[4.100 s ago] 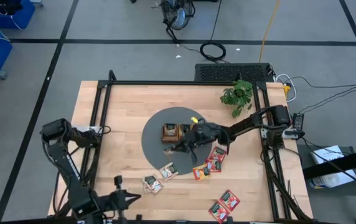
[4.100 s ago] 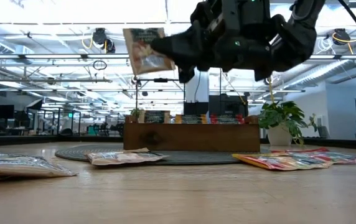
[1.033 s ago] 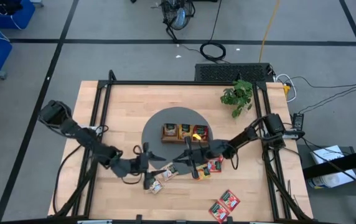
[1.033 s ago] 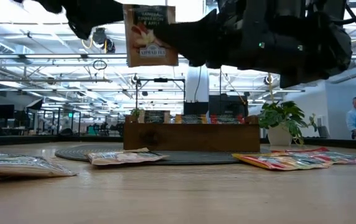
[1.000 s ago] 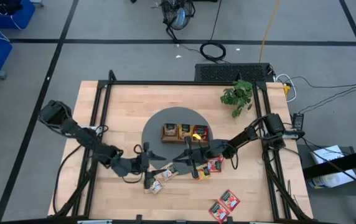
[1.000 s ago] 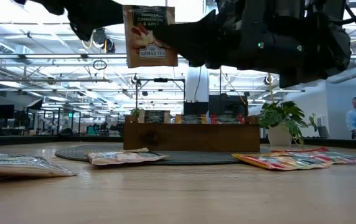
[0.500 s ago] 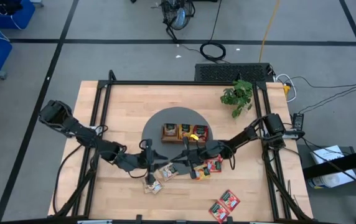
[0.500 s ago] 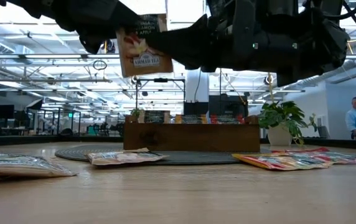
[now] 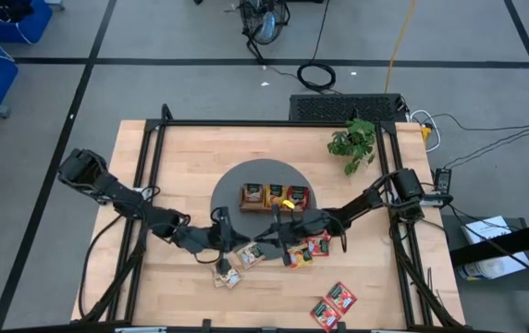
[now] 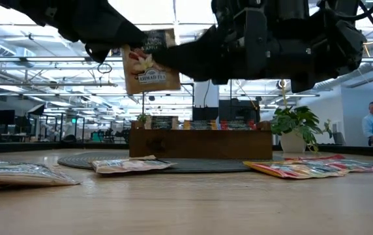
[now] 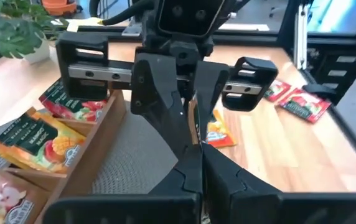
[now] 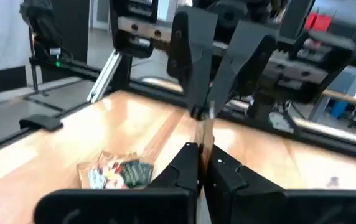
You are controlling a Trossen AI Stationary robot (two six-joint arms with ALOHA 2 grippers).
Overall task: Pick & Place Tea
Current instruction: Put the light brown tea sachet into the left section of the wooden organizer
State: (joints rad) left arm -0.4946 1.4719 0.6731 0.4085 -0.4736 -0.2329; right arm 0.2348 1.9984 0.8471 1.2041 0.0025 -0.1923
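A beige-white tea sachet (image 10: 149, 62) with a printed label hangs tilted in the air above the table, in front of the wooden tray (image 10: 199, 145). Both grippers meet on it. My left gripper (image 9: 235, 242) comes in from the left and is shut on the sachet's edge. My right gripper (image 9: 264, 242) faces it from the right, also shut on the sachet. In the left wrist view my own fingertips (image 11: 195, 171) pinch the thin sachet (image 11: 194, 127) edge-on, with the right gripper's fingers opposite. The right wrist view shows the same sachet (image 12: 204, 134) held from both sides.
The tray (image 9: 275, 197) holds sachets in its compartments and stands on a round grey mat (image 9: 232, 190). Loose sachets lie on the table: beige ones (image 9: 228, 275), red and orange ones (image 9: 315, 244), two red ones (image 9: 334, 303). A potted plant (image 9: 352, 141) stands at the back right.
My left gripper moved right up to the right gripper and closed on the raised sachet. The sachet sank a little and tilted.
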